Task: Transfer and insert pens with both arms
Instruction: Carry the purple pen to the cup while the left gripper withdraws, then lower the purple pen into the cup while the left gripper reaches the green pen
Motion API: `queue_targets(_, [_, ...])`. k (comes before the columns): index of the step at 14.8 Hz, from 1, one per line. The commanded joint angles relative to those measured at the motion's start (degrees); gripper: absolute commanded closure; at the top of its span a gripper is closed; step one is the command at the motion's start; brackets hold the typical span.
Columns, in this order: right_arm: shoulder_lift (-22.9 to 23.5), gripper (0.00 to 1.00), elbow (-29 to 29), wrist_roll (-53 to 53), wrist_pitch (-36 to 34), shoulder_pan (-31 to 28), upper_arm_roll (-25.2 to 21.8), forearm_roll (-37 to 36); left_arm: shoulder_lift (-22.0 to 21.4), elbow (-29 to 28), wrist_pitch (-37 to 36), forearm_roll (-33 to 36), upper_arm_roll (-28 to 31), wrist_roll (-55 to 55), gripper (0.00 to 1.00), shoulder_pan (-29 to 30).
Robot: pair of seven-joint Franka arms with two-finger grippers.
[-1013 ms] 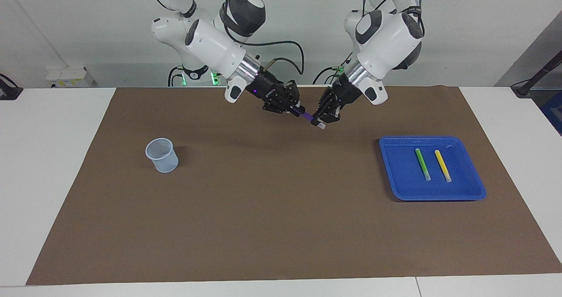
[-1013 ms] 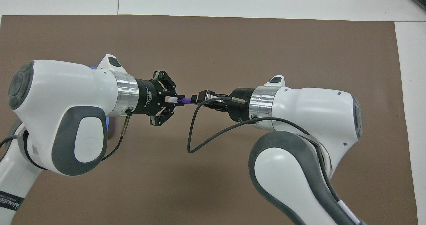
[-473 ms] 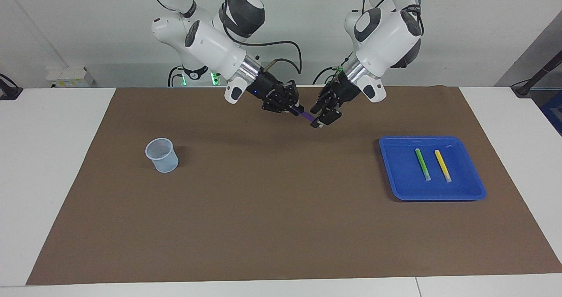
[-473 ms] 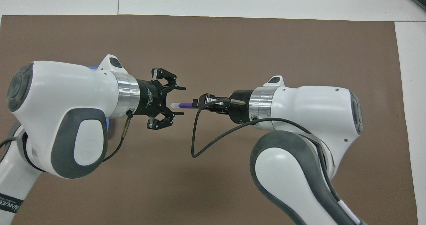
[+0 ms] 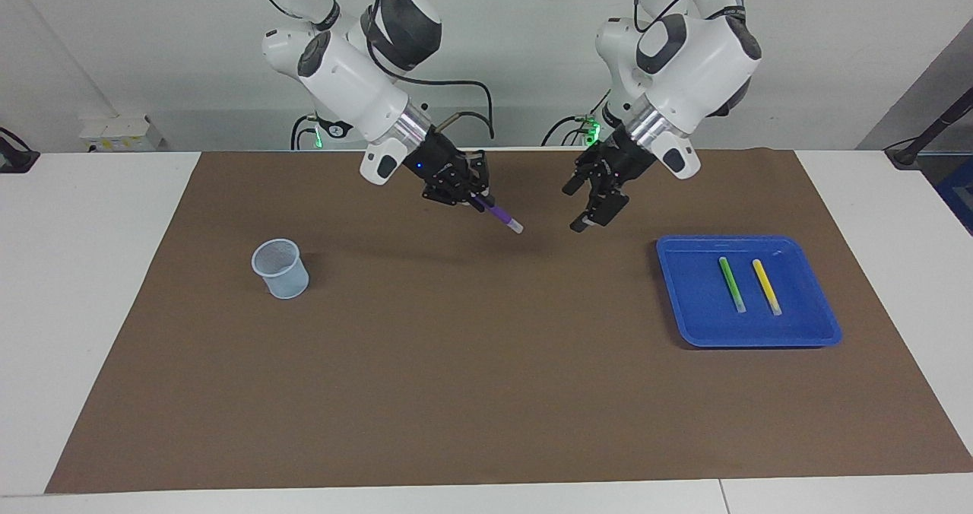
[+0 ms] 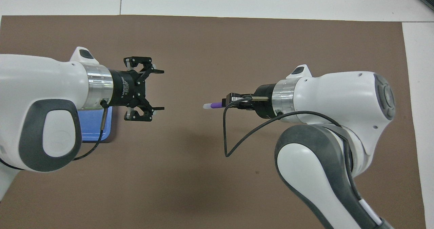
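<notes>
My right gripper (image 5: 477,201) is shut on the purple pen (image 5: 499,217) and holds it tilted above the mat, pale cap end pointing toward the left arm. It also shows in the overhead view (image 6: 226,103) with the purple pen (image 6: 213,105) sticking out. My left gripper (image 5: 579,207) is open and empty, up in the air between the pen and the blue tray (image 5: 684,301); the overhead view shows it (image 6: 161,90) with its jaws spread wide. The green pen (image 5: 732,284) and the yellow pen (image 5: 766,287) lie side by side in the tray.
A small pale blue mesh cup (image 5: 280,268) stands upright on the brown mat (image 5: 471,362) toward the right arm's end. The tray sits toward the left arm's end; a corner of it (image 6: 96,129) shows under the left arm.
The left gripper has opened and let go of the purple pen. Both grippers have drawn apart, and the right gripper has carried the pen toward its own end of the table.
</notes>
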Motion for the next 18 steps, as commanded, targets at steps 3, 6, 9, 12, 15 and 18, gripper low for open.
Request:
queue_targets(3, [-3.0,1.00,2.0,0.0,-8.6,-4.7,0.4,-15.9,-0.9,0.4,0.3,1.6,-0.4,-0.1,0.00,9.0])
queue_targets(6, [-4.8,1.00,1.9,-4.6,-12.2,-8.0,0.3,-21.7,-1.1,0.7,-0.4,5.8,-0.5,2.7,0.00,14.6])
queue_targets(9, [-5.7,1.00,1.9,-8.1,-14.5,-11.5,0.3,-26.7,-1.5,0.0,-1.4,6.4,-0.3,15.9,0.00,17.1])
queue_targets(12, [-6.0,1.00,1.5,-8.7,-15.3,-13.3,0.4,-31.9,-1.8,0.1,-3.2,8.2,-0.3,31.5,0.00,20.0])
queue_targets(15, [-6.4,1.00,1.0,-8.6,-15.3,-14.6,0.4,-36.7,-1.8,0.0,-3.5,16.3,-0.4,39.4,0.00,20.1])
queue_targets(18, [-7.0,1.00,-0.3,-8.5,-15.3,-17.0,0.3,-39.0,-1.7,0.0,-5.6,16.6,-0.3,52.1,0.00,22.6])
